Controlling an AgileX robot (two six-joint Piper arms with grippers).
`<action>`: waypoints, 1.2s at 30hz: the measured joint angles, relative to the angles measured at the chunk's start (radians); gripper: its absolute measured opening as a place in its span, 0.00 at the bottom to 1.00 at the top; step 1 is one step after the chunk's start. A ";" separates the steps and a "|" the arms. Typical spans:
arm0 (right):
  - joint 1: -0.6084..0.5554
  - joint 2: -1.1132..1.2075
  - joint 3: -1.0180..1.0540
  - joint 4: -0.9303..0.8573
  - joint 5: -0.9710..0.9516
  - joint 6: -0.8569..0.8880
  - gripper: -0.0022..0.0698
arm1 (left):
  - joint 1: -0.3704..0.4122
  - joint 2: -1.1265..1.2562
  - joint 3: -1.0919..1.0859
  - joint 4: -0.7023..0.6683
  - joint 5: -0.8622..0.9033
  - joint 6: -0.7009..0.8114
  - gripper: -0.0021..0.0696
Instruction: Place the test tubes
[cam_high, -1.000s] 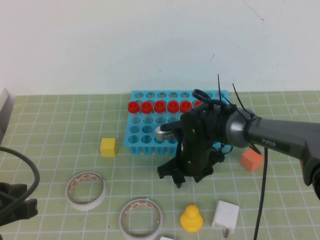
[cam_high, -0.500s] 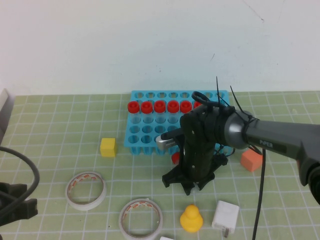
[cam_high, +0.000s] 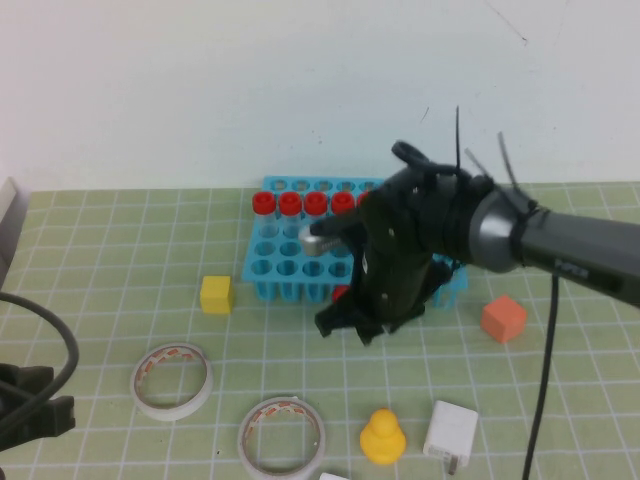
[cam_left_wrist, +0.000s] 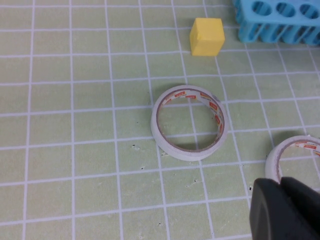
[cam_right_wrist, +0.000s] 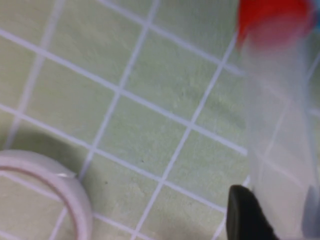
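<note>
Likely light, stiff, slick and breakable, the test tube (cam_right_wrist: 272, 150) is pinched on its clear body by the right gripper (cam_high: 352, 322) at 6 o'clock of the rack (cam_high: 285, 270). The left gripper (cam_left_wrist: 285, 210) is parked at 8 o'clock, jaws pressed together.

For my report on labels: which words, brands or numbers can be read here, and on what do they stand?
White lettering on the right arm: too blurred to read.
Red print inside the tape roll: too small to read.
No text on the test tube held by the right pincer in front of the blue rack, nor on the shut left pincer near the tape roll.
</note>
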 joint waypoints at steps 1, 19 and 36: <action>0.005 -0.016 0.000 -0.009 0.000 0.000 0.36 | 0.000 0.000 0.000 0.000 0.000 0.000 0.03; 0.089 -0.130 0.002 -0.086 0.045 0.000 0.36 | 0.000 0.000 0.000 -0.002 0.000 0.000 0.03; 0.171 -0.558 0.071 -0.212 -0.202 0.053 0.36 | 0.000 0.000 0.000 -0.004 0.000 0.000 0.03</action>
